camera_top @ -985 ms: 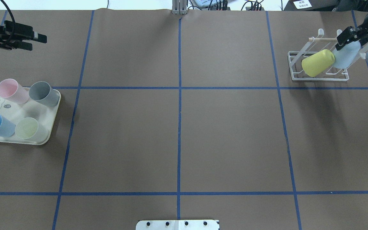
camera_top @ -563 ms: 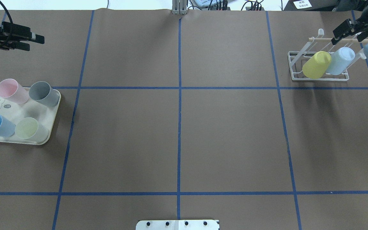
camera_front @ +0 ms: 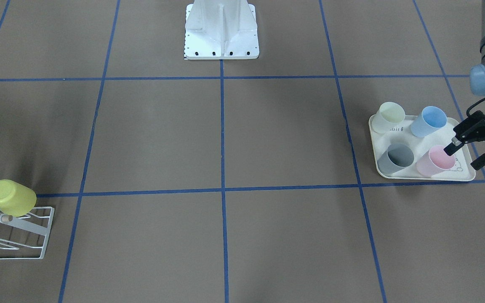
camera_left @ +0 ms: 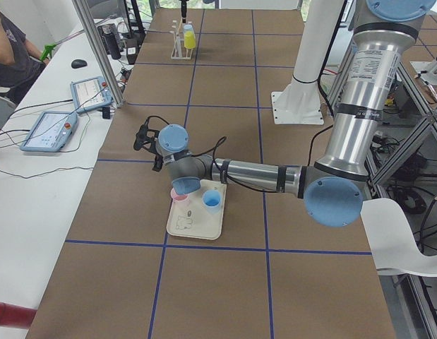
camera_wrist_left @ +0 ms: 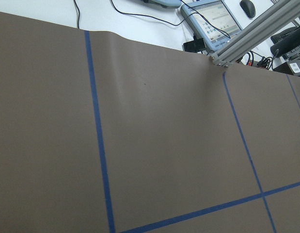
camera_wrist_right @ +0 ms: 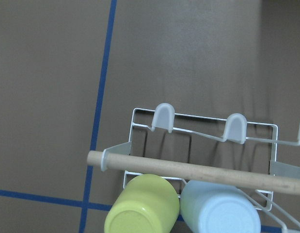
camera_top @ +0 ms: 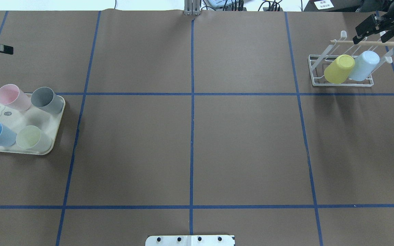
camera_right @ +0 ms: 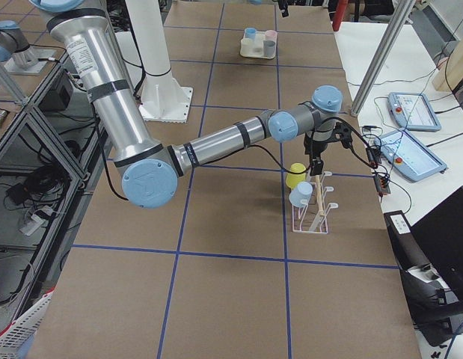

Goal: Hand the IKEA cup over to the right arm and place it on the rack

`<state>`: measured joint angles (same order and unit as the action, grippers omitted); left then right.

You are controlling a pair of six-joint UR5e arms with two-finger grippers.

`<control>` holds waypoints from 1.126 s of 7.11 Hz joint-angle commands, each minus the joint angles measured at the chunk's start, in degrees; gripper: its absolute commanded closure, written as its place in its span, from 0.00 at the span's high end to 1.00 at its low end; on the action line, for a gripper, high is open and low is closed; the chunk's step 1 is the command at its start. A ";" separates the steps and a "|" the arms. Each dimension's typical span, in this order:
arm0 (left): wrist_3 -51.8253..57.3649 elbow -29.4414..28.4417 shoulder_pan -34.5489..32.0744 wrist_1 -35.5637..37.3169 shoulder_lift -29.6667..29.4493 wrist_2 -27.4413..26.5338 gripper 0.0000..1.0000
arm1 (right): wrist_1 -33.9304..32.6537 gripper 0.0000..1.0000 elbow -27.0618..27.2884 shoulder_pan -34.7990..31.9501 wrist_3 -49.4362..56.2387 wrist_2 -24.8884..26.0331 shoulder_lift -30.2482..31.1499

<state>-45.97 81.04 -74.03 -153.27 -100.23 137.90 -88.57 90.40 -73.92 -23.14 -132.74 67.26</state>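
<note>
- Brown paper crossed by blue tape covers the table [camera_front: 267,134] in the front-facing view. The left gripper [camera_front: 465,155] hangs by the cream tray [camera_front: 413,141] at the view's right. Its jaws are wide apart with nothing between them. One fingertip overlaps the pink cup [camera_front: 436,162] in this view, and contact cannot be judged from here. The rack [camera_front: 23,227] stands at the lower left edge with the yellow cup [camera_front: 11,197] tipped on it.
- Overhead, the right gripper [camera_top: 360,33] sits just above the rack's wooden dowel [camera_top: 378,43], jaws apart and empty. The pale blue cup [camera_top: 364,65] rests mouth-down and tilted on the rack, right beside the yellow cup. Only a black tip of the left gripper shows at the left edge, well apart from the tray and its four cups.
- From the left end, the left gripper hovers beyond the tray over bare paper. How its jaws stand cannot be told from this view.
- From the right end, the right gripper hangs over the rack, above both cups.
- The left wrist camera shows paper, tape lines, and a tablet [camera_wrist_left: 213,12], metal post, cables and mouse past the paper's edge.
- The right wrist camera looks down on the dowel, with both cup bottoms side by side beneath it. No fingers show.
</note>
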 commanded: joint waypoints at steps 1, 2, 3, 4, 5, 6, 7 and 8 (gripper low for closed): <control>7.64 0.00 -0.24 6.03 3.53 -0.53 1.00 | -0.02 0.99 1.53 0.35 -2.09 -0.15 0.41; 8.43 0.09 0.37 8.75 4.50 -0.44 1.00 | 0.06 0.99 2.14 1.14 -3.57 -0.15 0.41; 11.92 0.17 0.29 11.30 5.99 0.17 1.00 | -0.02 0.99 3.10 1.49 -3.93 -0.15 0.41; 13.52 0.17 0.38 14.11 6.70 0.35 1.00 | -0.02 0.99 3.98 1.59 -4.80 -0.15 1.02; 14.67 1.13 -0.14 17.19 6.71 2.18 1.00 | -0.02 0.99 4.34 1.93 -4.90 -0.15 1.20; 14.68 2.10 -0.15 17.30 7.06 2.80 1.00 | -0.02 0.99 4.34 2.20 -4.90 -0.15 1.29; 14.42 4.63 0.29 18.61 10.11 2.38 1.00 | -0.02 0.99 4.34 2.38 -4.90 -0.15 1.29; 14.50 5.18 0.38 19.58 10.66 2.37 1.00 | 0.06 0.99 4.08 2.64 -4.90 -0.06 1.29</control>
<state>-31.53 84.85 -73.84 -135.02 -91.02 140.27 -88.58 94.64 -71.58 -28.02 -132.87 68.52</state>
